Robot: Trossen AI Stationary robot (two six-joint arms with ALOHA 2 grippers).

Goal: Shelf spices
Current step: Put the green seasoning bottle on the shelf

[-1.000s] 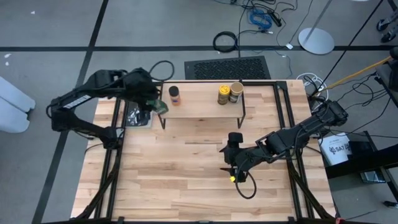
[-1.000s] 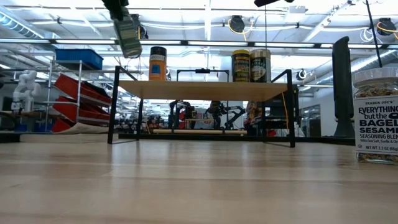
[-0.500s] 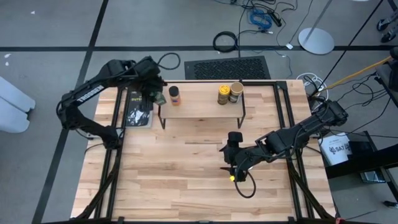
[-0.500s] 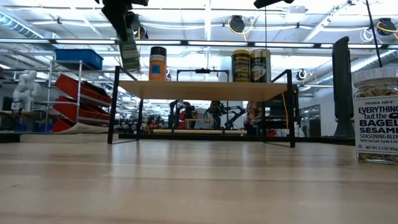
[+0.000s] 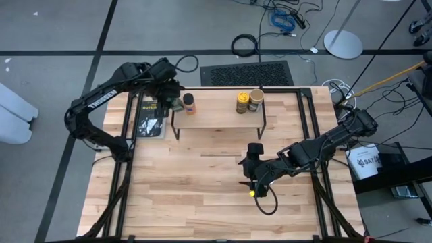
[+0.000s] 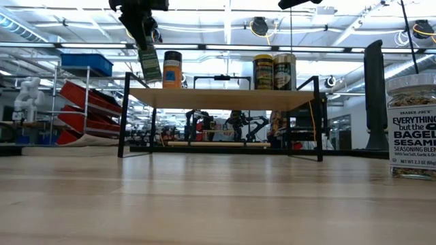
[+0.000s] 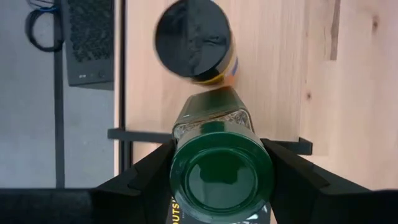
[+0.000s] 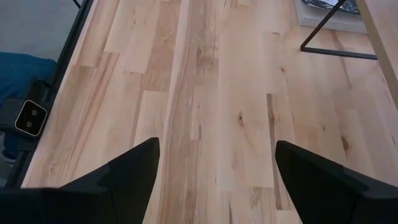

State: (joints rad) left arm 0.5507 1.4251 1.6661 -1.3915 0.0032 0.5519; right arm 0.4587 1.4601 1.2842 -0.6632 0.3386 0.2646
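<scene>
The left gripper is clamped on a green-lidded jar, holding it in the air above the left end of the shelf, just beside the dark-lidded orange jar. Three jars stand on the shelf: that one, plus a yellow-lidded jar and a tan-lidded jar touching each other. The right gripper waits spread wide and empty over the wooden table. A fifth jar stands on the table. A flat black book lies left of the shelf.

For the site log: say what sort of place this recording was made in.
Probably a robotics lab or workshop. The light wooden plank tabletop sits in a black metal frame on a grey floor with loose cables. Behind it, the low view shows open ceiling lights, shelving with red and blue bins and a small white robot.
</scene>
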